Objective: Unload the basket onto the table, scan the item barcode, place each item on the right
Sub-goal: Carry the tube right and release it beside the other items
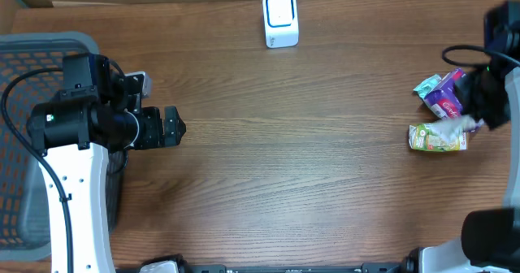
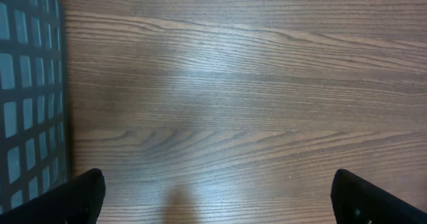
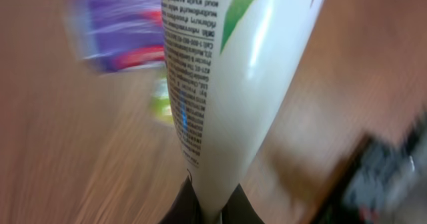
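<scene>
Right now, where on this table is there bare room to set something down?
The table is bare across the middle, between the left gripper and the green carton, below the scanner. Crowded at right around the purple packet.

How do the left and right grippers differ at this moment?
The left gripper is open and empty; the right gripper is shut on a white tube. The left gripper is over bare table beside the mesh basket; the right gripper is by the packets at the opposite edge. Neither is near the scanner.

White links (image 1: 77, 200), black joints (image 1: 61, 125), black fingers (image 2: 63, 201)
</scene>
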